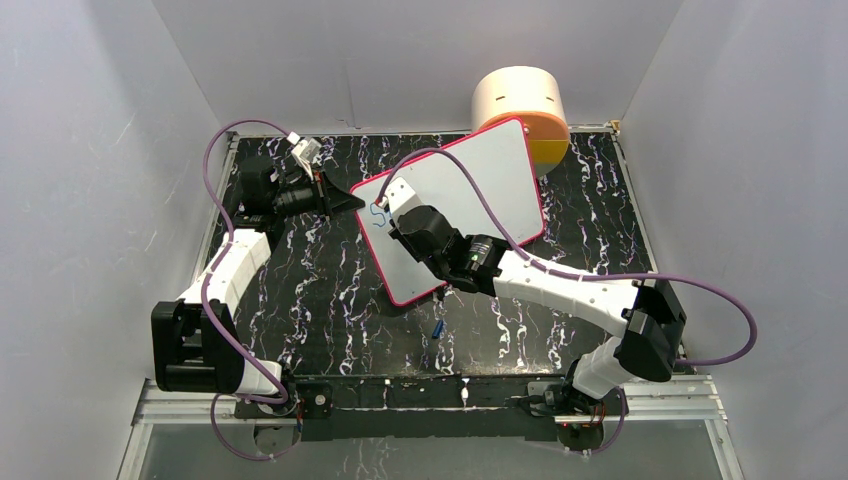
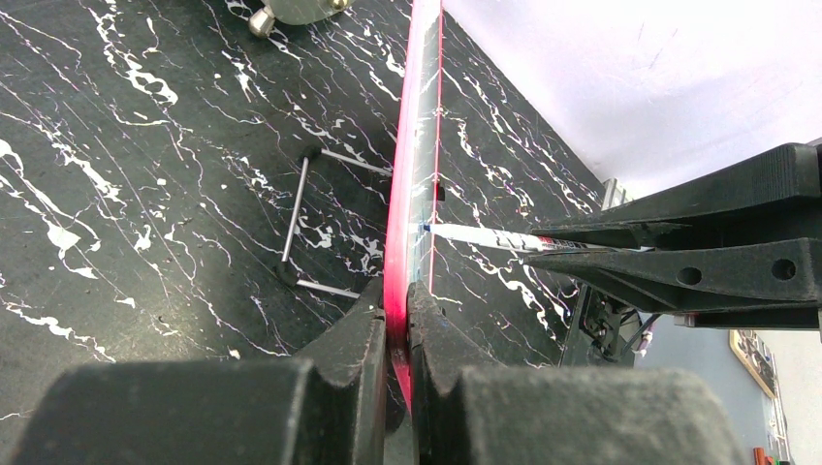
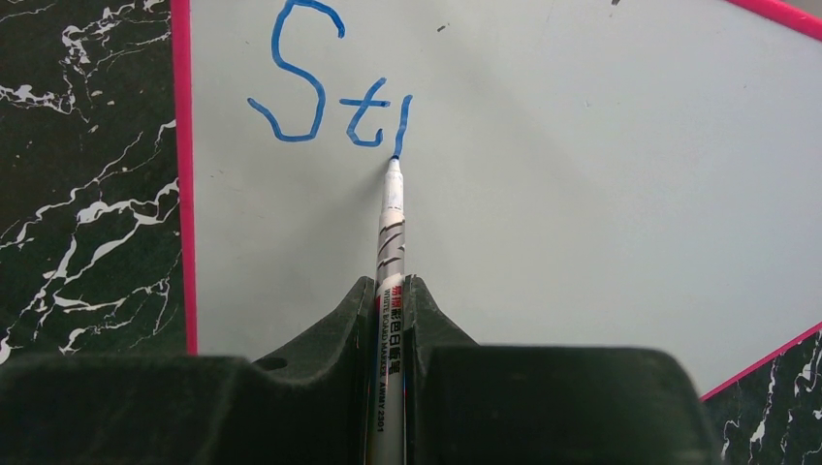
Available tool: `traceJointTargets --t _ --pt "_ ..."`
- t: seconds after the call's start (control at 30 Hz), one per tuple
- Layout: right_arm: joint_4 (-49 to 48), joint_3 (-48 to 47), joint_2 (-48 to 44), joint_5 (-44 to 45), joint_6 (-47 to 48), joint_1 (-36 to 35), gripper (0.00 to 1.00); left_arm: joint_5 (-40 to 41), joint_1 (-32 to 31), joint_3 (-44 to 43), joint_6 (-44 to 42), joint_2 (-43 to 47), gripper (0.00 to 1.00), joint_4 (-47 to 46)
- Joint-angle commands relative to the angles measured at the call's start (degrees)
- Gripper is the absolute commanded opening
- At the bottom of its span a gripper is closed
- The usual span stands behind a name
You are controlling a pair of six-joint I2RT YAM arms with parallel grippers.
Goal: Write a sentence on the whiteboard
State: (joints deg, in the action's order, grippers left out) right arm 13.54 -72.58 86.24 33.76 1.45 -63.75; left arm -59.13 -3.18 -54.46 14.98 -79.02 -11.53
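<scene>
One whiteboard [image 1: 492, 168] in left gripper [image 2: 397, 325]; right gripper [image 3: 391, 302] holds marker [image 3: 392, 215] on sentence [image 3: 315, 97].

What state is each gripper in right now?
The left gripper: shut on the edge of the whiteboard.
The right gripper: shut on the marker.

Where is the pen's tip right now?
Right wrist view: the marker tip touches the whiteboard near its left frame, at the end of the blue lettering.
</scene>
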Motion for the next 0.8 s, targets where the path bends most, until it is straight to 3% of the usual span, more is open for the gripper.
traceJointTargets --t 0.0,0.77 --pt "-1.8 -0.2 -1.8 -0.3 -0.8 0.3 0.00 0.3 -2.1 0.2 -4.6 -1.5 0.00 4.0" --pt "-7.6 0.0 -1.5 1.0 2.0 1.5 0.00 0.2 -2.4 0.3 -4.7 -1.7 0.00 4.0"
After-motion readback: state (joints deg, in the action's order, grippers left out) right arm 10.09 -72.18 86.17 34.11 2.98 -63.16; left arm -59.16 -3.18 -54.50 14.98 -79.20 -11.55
